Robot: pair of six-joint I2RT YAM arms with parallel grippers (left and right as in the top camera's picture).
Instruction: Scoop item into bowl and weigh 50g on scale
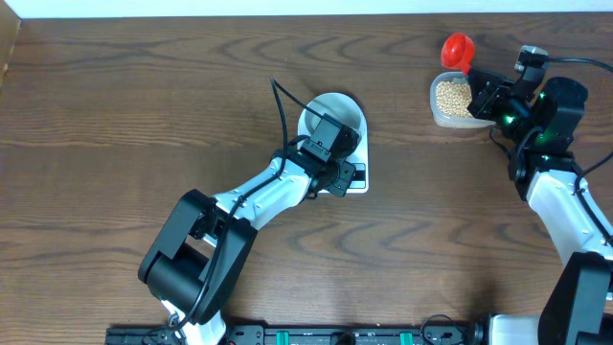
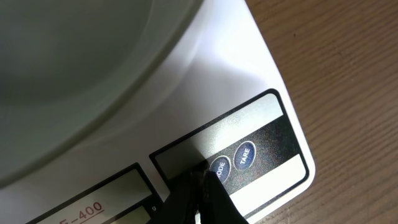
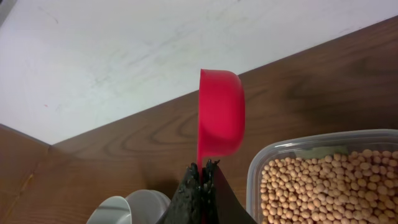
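The white scale (image 1: 363,131) lies mid-table with the pale bowl (image 1: 337,107) on it. In the left wrist view the bowl (image 2: 74,62) fills the upper left above the scale's panel (image 2: 273,134). My left gripper (image 2: 200,175) is shut and empty, its tips pressed to the panel just left of the MODE button (image 2: 221,167); overhead the left gripper (image 1: 346,174) covers the scale's near end. My right gripper (image 3: 204,167) is shut on the handle of a red scoop (image 3: 221,115), which is held up beside the tan beans (image 3: 329,186). Overhead, the right gripper (image 1: 475,75) holds the scoop (image 1: 458,50) beside the beans (image 1: 452,95).
A clear plastic tub (image 1: 437,113) holds the beans at the table's far right. The TARE button (image 2: 245,155) sits right of MODE. A white wall (image 3: 124,56) rises behind the table's far edge. Bare wood lies between scale and tub.
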